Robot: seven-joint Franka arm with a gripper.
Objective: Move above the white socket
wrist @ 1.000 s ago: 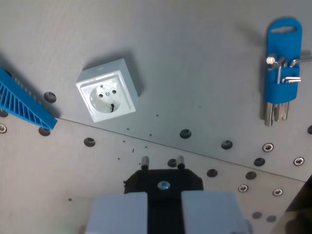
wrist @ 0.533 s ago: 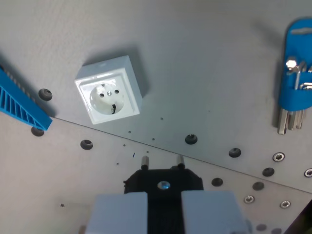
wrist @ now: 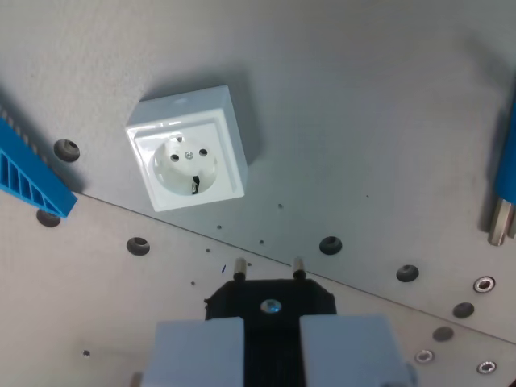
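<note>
The white socket is a square box with a round face, two pin holes and a centre screw. It lies on the grey plate in the upper left of the wrist view. My gripper sits at the bottom centre, its pale fingers shut on a black plug. Two metal pins on the plug point toward the socket. The plug's pins are below and to the right of the socket in the picture, apart from it.
A blue ribbed part pokes in at the wrist view's left edge. A blue hex key holder is cut off at the right edge. A seam crosses the plate, with several dark holes and screws below it.
The camera has moved closer and to the left. The socket now looks larger and sits nearer the centre, while the hex key holder has slid almost out at the right. The plug stays gripped.
</note>
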